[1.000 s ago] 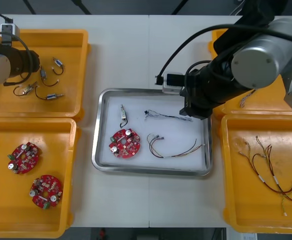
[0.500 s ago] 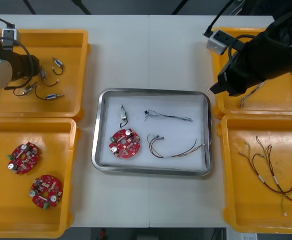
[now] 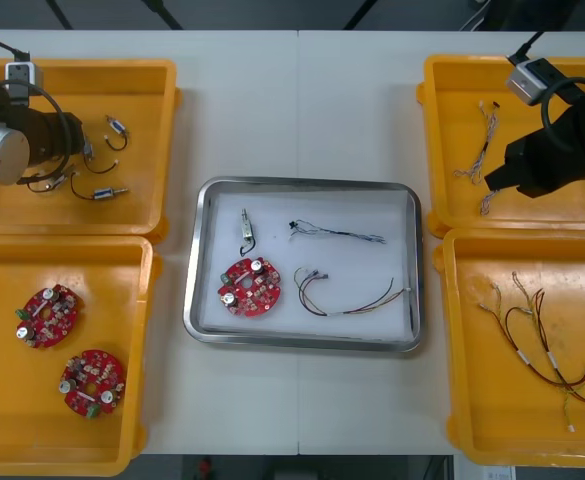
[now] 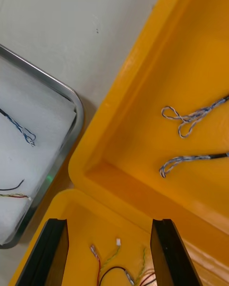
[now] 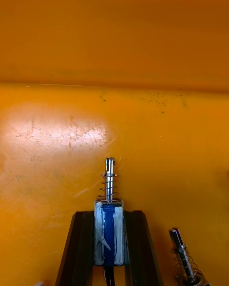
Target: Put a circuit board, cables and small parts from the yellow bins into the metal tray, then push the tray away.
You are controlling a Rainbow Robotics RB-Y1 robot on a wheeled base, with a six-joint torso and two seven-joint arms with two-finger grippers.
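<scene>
In the far left yellow bin [image 3: 72,72], my left gripper [image 3: 64,166] is down among several small metal parts [image 3: 102,192]. The left wrist view has that gripper [image 5: 109,240] shut on a small metal part [image 5: 109,209], blue-wrapped with a pin and spring sticking out ahead of the fingers. Another small metal part [image 5: 183,260] lies beside it. The metal tray [image 3: 302,184] holds a red circuit board [image 3: 249,285], a small metal part [image 3: 246,228], a twisted cable [image 3: 337,235] and a red and yellow cable [image 3: 347,297]. My right gripper [image 3: 499,182] hangs open over the far right bin [image 3: 442,70], fingers [image 4: 169,252] apart.
The near left bin [image 3: 147,300] holds two more circuit boards [image 3: 47,313]. Twisted blue and white cables [image 4: 188,117] lie in the far right bin, and red and yellow cables [image 3: 542,340] in the near right bin. The tray's corner [image 4: 72,112] lies close beside the right bins.
My right arm has swung from above the tray out to the right, over the far right bin. My left gripper has shut on a small metal part.
</scene>
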